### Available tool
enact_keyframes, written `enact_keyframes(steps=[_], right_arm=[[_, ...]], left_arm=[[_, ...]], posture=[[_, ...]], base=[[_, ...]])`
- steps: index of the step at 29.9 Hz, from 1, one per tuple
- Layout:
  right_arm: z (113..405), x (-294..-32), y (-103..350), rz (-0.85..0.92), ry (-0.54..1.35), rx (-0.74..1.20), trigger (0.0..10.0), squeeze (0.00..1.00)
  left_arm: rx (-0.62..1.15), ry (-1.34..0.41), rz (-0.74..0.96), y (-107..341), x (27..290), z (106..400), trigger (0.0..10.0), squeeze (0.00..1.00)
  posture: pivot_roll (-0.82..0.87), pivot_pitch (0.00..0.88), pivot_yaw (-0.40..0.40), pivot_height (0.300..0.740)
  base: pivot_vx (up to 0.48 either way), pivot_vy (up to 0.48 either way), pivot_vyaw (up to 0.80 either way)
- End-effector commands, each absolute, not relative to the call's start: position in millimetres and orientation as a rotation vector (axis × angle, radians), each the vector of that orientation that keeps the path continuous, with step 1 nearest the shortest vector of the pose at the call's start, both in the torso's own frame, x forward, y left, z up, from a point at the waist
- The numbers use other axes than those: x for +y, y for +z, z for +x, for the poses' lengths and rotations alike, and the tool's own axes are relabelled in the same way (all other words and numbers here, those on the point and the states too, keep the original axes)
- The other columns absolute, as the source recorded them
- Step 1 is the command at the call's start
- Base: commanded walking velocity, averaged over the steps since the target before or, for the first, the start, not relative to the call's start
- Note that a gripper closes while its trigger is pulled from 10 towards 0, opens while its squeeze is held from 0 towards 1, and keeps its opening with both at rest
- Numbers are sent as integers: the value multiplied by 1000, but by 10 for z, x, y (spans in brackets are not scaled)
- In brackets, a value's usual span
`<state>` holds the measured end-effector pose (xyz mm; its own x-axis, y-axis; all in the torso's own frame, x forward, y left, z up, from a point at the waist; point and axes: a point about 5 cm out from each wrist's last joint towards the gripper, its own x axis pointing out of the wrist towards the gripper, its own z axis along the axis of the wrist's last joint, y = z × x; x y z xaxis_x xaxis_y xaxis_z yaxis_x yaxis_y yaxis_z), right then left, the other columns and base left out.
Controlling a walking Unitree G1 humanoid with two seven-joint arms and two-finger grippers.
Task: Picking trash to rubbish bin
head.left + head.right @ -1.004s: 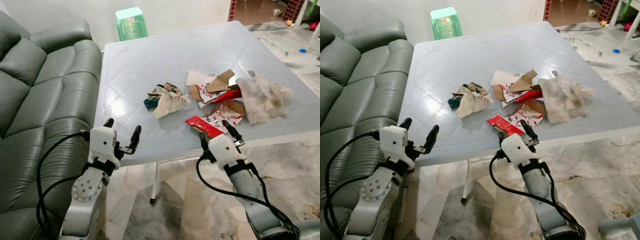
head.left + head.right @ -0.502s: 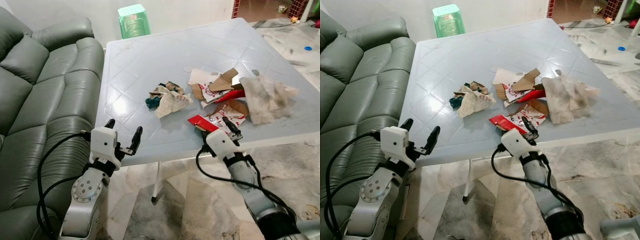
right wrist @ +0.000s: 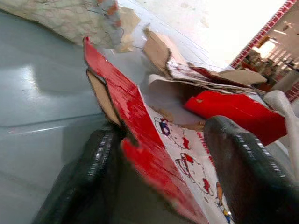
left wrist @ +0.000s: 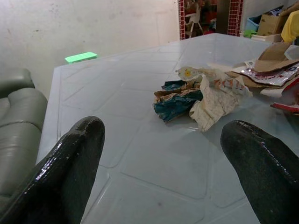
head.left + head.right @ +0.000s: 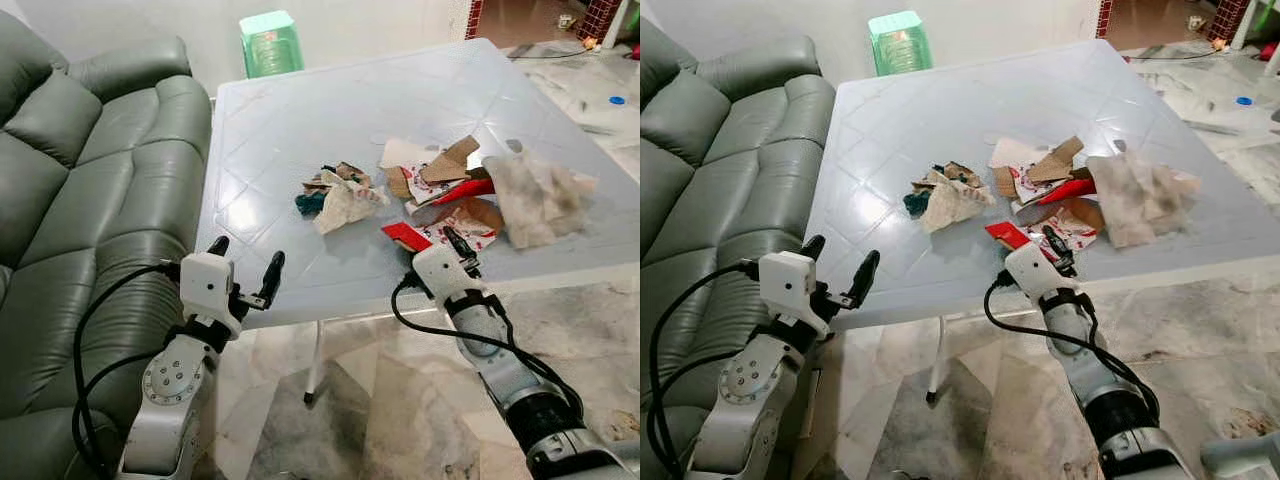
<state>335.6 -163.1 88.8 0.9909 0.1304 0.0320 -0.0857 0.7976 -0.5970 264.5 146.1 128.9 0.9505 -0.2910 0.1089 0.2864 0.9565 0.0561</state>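
Note:
Trash lies on the pale grey plastic table (image 5: 300,110): a crumpled paper wad with a teal scrap (image 5: 340,195), torn cardboard pieces (image 5: 440,165), a red printed carton piece (image 5: 408,236) and a crumpled whitish sheet (image 5: 540,195). My right gripper (image 5: 432,250) is at the table's near edge, open. Its fingers (image 3: 243,163) straddle the red carton piece (image 3: 140,140), which rests against one finger. My left gripper (image 5: 245,262) hovers open at the table's near left corner, holding nothing. The left wrist view looks between that gripper's fingers toward the paper wad (image 4: 201,93) farther along the tabletop.
A grey-green leather sofa (image 5: 90,180) stands close along the table's left side. A green plastic stool (image 5: 270,42) is behind the table by the wall. Tiled floor (image 5: 360,400) runs under and to the right of the table.
My right gripper has reached forward over the table edge until its fingers straddle the red carton piece. The left arm has stayed still. The camera has shifted slightly.

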Motion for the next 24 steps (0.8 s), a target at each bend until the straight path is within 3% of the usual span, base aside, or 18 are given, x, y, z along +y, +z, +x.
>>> enact_keyframes(steps=[1, 15, 24], right_arm=[[3335, -1736, 778, -635, 84, 0, 0, 0], [3342, -1721, 798, -607, 89, -35, 0, 0], [3367, -1617, 1032, -523, 81, -173, 0, 0]], left_arm=[[-124, -274, 48, 1323, 1506, 2638, 10000, 0], [-125, -268, 46, 1328, 1511, 2640, 10000, 0], [-130, -255, 51, 1334, 1521, 2643, 10000, 0]], posture=[[87, 101, 97, 740], [84, 104, 95, 740], [80, 102, 95, 740]], base=[[0, 0, 0], [0, 0, 0], [0, 0, 0]])
